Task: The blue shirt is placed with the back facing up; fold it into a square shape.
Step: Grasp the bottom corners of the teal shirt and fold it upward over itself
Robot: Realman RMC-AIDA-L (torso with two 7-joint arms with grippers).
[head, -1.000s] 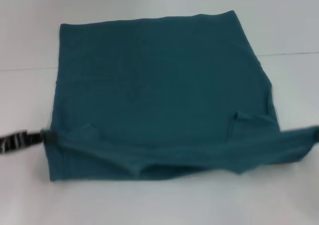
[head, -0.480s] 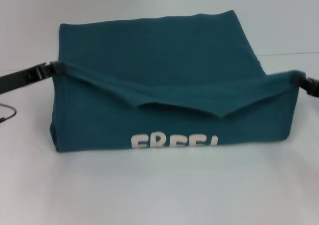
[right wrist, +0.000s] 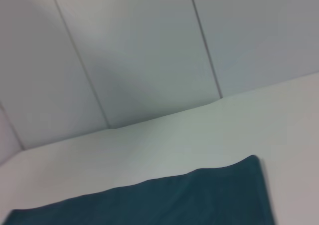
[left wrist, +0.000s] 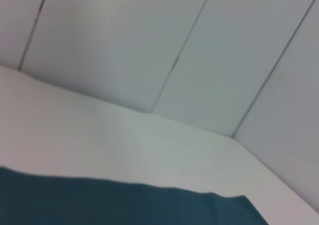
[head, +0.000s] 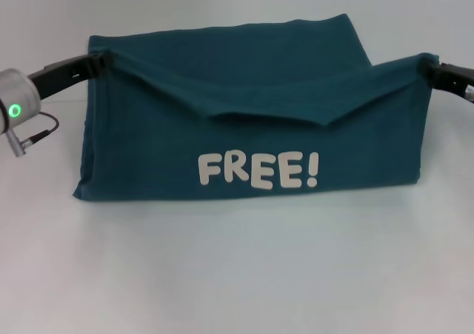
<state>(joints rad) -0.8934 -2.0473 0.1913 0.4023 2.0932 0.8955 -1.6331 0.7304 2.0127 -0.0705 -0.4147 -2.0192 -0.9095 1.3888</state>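
The blue shirt [head: 244,134] lies on the white table, its near half lifted and drawn toward the far edge. White "FREE!" lettering [head: 258,170] shows on the raised flap. My left gripper [head: 102,57] is shut on the flap's left corner, high over the shirt's far left. At the right corner my right gripper [head: 433,62] is shut on the fabric. The flap's top edge sags in a V between them. In the left wrist view the blue shirt [left wrist: 124,205] fills a low strip. The right wrist view also catches a band of the blue shirt [right wrist: 164,200].
The white table [head: 237,275] spreads wide in front of the shirt. A panelled white wall [left wrist: 174,45] stands behind the table's far edge. My left arm's wrist, with a green light [head: 15,111], hangs at the left of the shirt.
Both grippers have lifted the shirt's near edge and carried it toward the far edge. The flap turned over, and the "FREE!" lettering came fully into sight.
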